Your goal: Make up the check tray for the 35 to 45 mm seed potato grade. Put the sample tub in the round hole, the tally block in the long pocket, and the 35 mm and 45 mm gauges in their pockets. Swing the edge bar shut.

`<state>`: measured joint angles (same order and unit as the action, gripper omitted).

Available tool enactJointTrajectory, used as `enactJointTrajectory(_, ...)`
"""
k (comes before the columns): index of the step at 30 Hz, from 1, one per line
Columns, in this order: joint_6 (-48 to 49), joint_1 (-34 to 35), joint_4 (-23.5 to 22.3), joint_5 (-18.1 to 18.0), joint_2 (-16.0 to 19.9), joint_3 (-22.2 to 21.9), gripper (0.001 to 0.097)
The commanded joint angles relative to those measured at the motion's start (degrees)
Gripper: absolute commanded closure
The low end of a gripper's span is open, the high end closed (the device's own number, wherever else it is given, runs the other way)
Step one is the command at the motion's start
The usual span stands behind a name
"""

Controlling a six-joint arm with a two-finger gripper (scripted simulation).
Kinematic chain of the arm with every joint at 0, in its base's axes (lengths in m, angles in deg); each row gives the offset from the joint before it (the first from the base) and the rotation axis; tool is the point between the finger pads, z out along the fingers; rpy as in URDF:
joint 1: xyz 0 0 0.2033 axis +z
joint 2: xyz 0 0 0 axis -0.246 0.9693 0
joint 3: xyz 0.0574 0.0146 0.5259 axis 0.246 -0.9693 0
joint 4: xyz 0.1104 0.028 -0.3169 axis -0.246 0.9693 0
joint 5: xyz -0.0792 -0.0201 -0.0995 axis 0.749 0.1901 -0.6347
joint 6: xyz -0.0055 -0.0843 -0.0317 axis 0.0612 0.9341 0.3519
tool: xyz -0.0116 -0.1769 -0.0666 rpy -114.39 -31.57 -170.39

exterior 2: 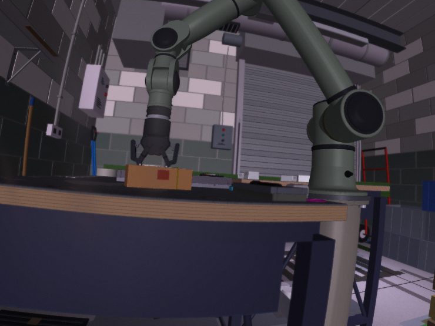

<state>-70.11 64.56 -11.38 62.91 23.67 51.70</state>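
The check tray [214, 180] is a low grey slab mostly hidden behind a brown box, and its pockets cannot be seen from this low angle. The brown box, long with a red square on its side and a yellow line near its right end, lies on the dark table top left of centre. A darker flat piece [270, 190] lies to the right toward the arm's base. My gripper [155, 164] points straight down behind the box at the pale sample tub, its fingertips at the tub's sides. It is at the tub, not the tally block.
A pale tape roll or tub [106, 172] sits at the table's far left behind the box. The arm's thick green base column [333, 170] stands at the table's right end. A second bench with small white blocks [290, 178] runs behind, by the roller door.
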Motion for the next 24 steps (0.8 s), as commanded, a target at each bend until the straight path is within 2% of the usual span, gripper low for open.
enactJointTrajectory(1,0.0,0.0,0.0,0.0,0.0,0.0,0.0681)
enactJointTrajectory(24,0.0,0.0,0.0,0.0,0.0,0.0,0.0221)
